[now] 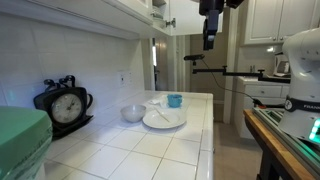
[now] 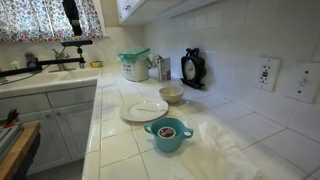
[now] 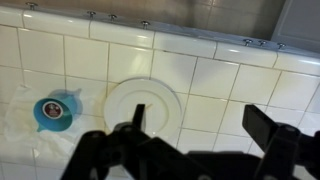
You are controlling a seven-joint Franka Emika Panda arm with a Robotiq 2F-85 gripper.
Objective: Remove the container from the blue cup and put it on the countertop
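Approach; nothing lifted.
My pincer (image 3: 195, 115) hangs wide open, empty; next I lower it onto the container (image 2: 167, 129) inside the blue cup (image 2: 168, 146).

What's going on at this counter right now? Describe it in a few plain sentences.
The robot's hand hangs high above the countertop, open and holding nothing. The container sits inside the blue cup, which stands beside a white plate. Nothing has been grasped yet.
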